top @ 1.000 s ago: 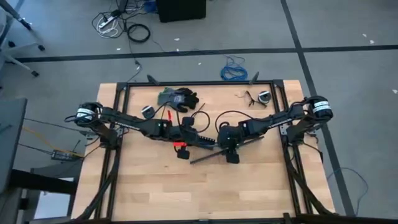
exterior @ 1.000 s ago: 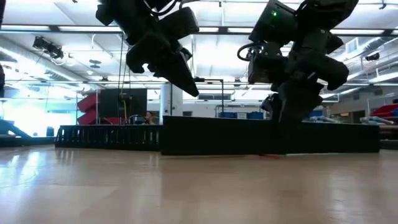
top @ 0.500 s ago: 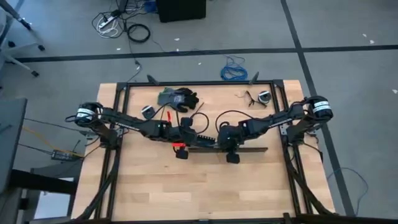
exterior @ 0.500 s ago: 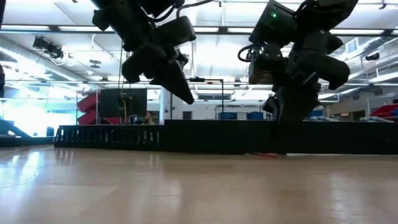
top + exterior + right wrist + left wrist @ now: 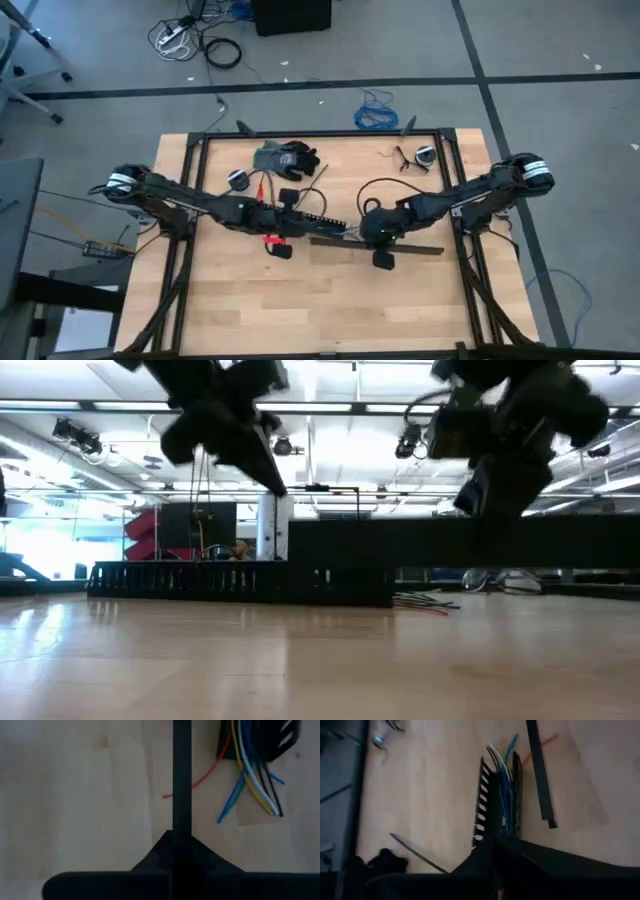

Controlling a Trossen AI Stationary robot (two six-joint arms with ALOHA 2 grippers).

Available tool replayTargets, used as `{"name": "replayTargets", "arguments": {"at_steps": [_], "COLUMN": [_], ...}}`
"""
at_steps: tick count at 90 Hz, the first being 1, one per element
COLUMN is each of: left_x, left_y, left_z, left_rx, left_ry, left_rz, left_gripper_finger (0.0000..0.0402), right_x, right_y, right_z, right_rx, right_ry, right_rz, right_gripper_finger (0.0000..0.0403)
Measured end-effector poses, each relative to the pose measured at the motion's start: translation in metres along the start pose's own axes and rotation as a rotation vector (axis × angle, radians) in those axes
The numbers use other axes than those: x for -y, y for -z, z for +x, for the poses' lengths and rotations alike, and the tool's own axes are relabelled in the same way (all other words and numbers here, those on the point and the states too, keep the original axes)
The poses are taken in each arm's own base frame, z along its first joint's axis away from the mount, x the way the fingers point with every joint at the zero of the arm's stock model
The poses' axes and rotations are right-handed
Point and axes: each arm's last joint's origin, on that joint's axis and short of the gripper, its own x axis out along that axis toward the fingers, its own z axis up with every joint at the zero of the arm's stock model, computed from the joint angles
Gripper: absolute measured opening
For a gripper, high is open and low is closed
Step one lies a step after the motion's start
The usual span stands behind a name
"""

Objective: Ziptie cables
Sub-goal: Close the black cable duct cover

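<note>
i see my left gripper (image 5: 290, 222) near the middle of the wooden table (image 5: 240, 300), closed above a slotted black cable duct (image 5: 482, 805) that runs away from its fingers toward the right arm. the cables (image 5: 504, 775), thin wires in blue, white, yellow and dark, lie along the inside of that duct and fan out past its far end; in the right wrist view their loose tips (image 5: 252, 785) spread on the wood just beside the strip. my right gripper (image 5: 380, 242) sits a little right of table centre, clamped near the middle of a flat black strip (image 5: 181, 775), the duct's cover by the look of it, which extends straight out from the fingers. a single red wire (image 5: 200, 779) lies on the wood, passing under that strip. black gloves (image 5: 288, 157) rest near the table's far edge.
</note>
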Motion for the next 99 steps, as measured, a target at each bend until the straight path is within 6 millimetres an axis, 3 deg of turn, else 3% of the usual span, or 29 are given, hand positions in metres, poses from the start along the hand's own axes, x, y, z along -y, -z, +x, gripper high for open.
{"name": "replayTargets", "arguments": {"at_steps": [15, 33, 47, 60, 77, 99], "left_x": [-0.006, -0.008, -0.006, -0.011, -0.023, -0.032], "left_y": [0.022, 0.038, 0.045, 0.045, 0.044, 0.052], "left_z": [-0.014, -0.023, -0.023, -0.023, -0.020, -0.005], "left_rx": [0.039, 0.279, 0.449, 0.517, 0.580, 0.562], "left_ry": [-0.053, -0.116, -0.169, -0.212, -0.185, -0.076], "left_rz": [-0.050, -0.161, -0.153, -0.155, -0.203, -0.227], "left_gripper_finger": [0.0000, 0.0000, 0.0000, 0.0000, 0.0000, 0.0000], "right_x": [0.003, 0.031, 0.059, 0.070, 0.080, 0.090], "right_y": [0.004, 0.014, 0.023, 0.022, 0.030, 0.037], "right_z": [-0.019, -0.031, -0.026, -0.023, -0.011, 0.014], "right_rx": [0.000, 0.024, 0.167, 0.336, 0.226, 0.068], "right_ry": [0.028, 0.116, -0.117, -0.343, -0.474, -0.564], "right_rz": [0.013, 0.024, 0.129, 0.277, 0.560, 0.611], "right_gripper_finger": [0.0008, 0.0008, 0.0008, 0.0008, 0.0008, 0.0010]}}
